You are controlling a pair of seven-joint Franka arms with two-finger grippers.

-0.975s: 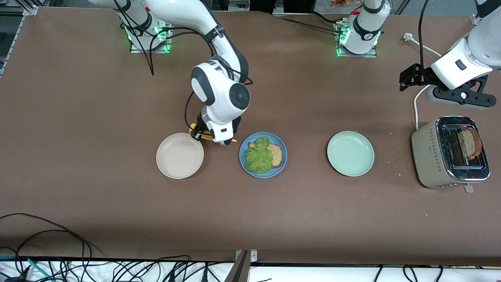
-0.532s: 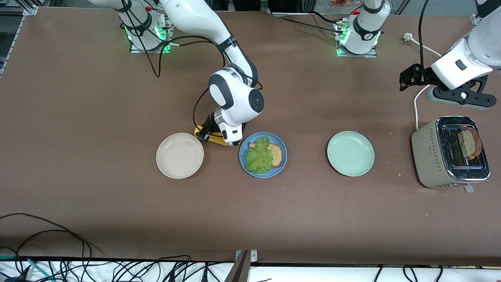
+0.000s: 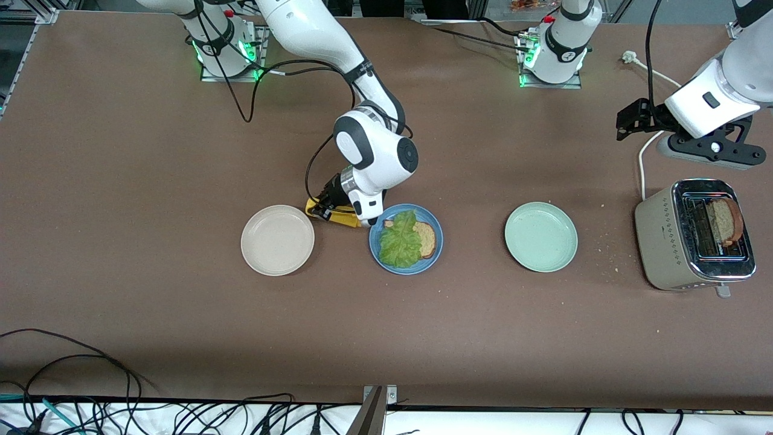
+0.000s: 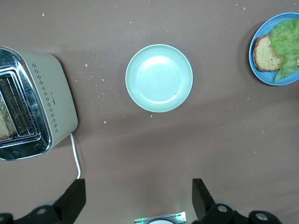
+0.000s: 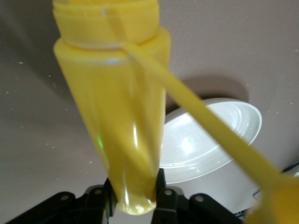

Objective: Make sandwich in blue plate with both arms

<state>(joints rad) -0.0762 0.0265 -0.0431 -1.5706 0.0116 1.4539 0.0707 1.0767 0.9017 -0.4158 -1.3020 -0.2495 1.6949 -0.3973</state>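
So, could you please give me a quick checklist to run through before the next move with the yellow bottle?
1. Right end effector shut on the yellow squeeze bottle: ok.
2. Bottle brought fully over the blue plate: not ok, it is at the rim toward the beige plate.
3. Lettuce lies on a bread slice in the plate: ok.
4. Bottle cap open: cannot tell.
5. Second slice sits in the toaster: ok.
6. Left end effector open, waiting near the toaster: ok.
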